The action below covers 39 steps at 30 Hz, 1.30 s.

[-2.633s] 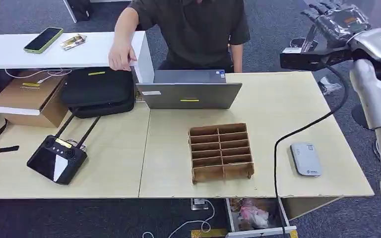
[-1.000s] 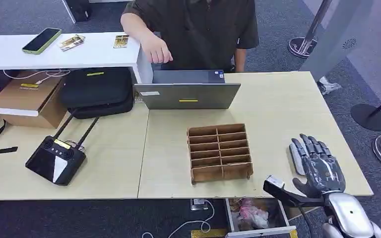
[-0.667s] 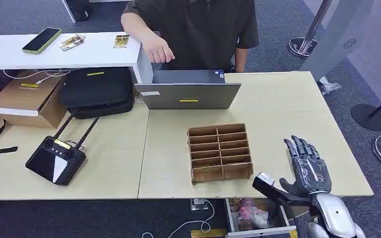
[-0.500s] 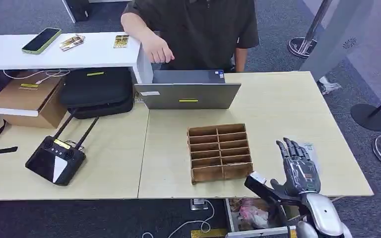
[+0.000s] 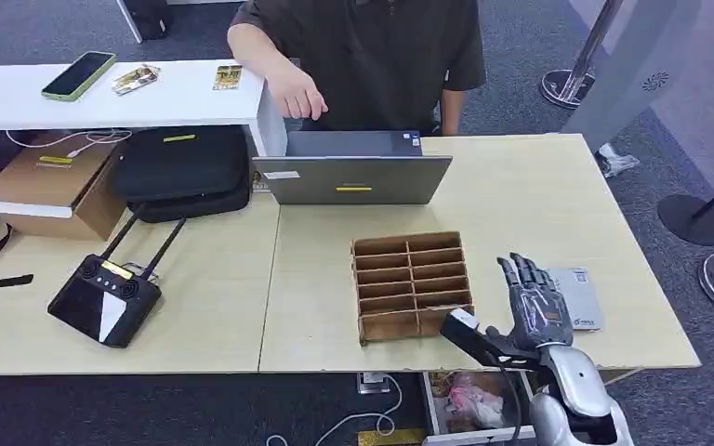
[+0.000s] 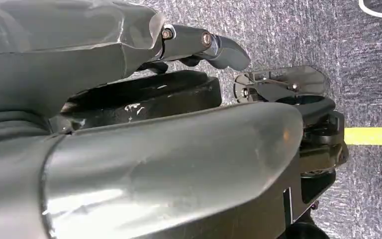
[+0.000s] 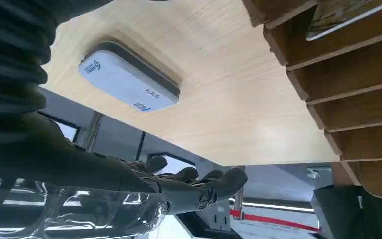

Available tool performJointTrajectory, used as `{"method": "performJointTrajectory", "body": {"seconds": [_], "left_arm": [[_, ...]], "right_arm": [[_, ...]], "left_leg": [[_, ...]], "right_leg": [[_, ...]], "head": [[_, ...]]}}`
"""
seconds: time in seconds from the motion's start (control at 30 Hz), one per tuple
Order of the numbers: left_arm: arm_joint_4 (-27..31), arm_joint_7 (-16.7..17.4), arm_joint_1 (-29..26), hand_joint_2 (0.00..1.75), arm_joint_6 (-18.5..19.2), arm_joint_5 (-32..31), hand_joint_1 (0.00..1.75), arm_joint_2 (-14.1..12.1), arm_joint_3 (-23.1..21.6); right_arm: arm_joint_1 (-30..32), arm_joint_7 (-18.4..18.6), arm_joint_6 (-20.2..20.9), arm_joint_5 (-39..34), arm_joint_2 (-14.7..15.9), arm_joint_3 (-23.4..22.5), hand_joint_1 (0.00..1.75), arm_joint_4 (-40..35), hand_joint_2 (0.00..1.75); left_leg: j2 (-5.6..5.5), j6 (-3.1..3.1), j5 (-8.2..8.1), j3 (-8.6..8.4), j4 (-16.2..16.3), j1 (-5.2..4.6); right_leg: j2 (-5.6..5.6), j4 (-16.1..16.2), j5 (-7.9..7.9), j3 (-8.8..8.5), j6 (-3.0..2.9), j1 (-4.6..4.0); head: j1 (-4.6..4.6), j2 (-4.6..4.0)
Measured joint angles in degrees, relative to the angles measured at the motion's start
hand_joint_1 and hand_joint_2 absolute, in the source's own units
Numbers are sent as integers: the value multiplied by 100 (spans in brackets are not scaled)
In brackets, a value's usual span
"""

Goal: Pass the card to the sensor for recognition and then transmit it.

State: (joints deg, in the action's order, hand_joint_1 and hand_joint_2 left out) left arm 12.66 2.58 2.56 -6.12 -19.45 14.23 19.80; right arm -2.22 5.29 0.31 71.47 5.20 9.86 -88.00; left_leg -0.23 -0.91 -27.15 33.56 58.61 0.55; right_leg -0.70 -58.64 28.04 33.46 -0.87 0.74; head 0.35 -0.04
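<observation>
As my right hand (image 5: 537,307) slid left off the sensor (image 5: 578,297) over the last second, its fingers were spread and held nothing, now between the sensor and the wooden organizer (image 5: 413,284). Sensor uncovered again, so I judged I was heading for a card (image 7: 345,17) in a slot. Left hand (image 6: 144,74) hung over carpet, can't tell its state. Farther back, laptop (image 5: 353,177), person's hand (image 5: 299,97), more cards on the white shelf (image 5: 19,93)

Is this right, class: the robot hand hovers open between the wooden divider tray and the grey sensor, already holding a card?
Not quite. The head view shows the right robot hand open between the wooden divider tray and the grey sensor, but holding nothing.
</observation>
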Motion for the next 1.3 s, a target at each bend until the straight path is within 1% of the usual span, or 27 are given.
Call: {"method": "performJointTrajectory", "body": {"seconds": [0.27,0.53,0.63,0.77,0.9,1.13,1.2,1.3], "left_arm": [[0,7,-3,0,33,76,0,-11,0],[0,-9,-5,0,33,190,0,-15,0],[0,-48,-16,0,35,234,0,-17,0],[0,-61,-21,0,72,267,0,-28,0],[0,-90,-29,0,101,302,0,-37,9],[0,-96,-31,0,107,312,0,-39,11],[-2,-96,-32,0,131,352,0,-42,15],[-7,-111,-37,0,144,398,0,-46,20]], "right_arm": [[-422,-44,11,107,-18,118,0,416,175],[-569,35,13,249,26,168,0,540,175],[-575,127,144,258,186,171,0,442,175],[-494,133,424,179,439,171,0,149,175],[-410,135,616,118,609,175,0,-104,175],[-360,140,660,111,739,177,0,-295,175],[-362,135,789,111,774,195,0,-317,175],[-360,66,992,12,913,240,0,-367,175]], "left_leg": [[0,-1,1,-2,0,0],[0,-1,1,-2,1,-1],[-3,-1,0,0,1,-1],[-1,0,0,-1,1,-2],[-1,0,0,-1,1,-2],[0,0,0,-2,1,-1],[-1,0,0,-1,1,-1],[-1,0,0,-1,1,-3]], "right_leg": [[-1,-1,-1,-1,0,0],[0,0,0,0,0,1],[-3,1,0,0,0,1],[-1,1,-1,0,0,2],[0,1,-1,0,0,2],[0,0,-1,0,0,1],[0,1,-1,0,0,1],[-1,1,-1,0,0,2]], "head": [[0,0],[0,0],[0,0],[0,0],[0,0],[0,0],[0,0],[0,0]]}}
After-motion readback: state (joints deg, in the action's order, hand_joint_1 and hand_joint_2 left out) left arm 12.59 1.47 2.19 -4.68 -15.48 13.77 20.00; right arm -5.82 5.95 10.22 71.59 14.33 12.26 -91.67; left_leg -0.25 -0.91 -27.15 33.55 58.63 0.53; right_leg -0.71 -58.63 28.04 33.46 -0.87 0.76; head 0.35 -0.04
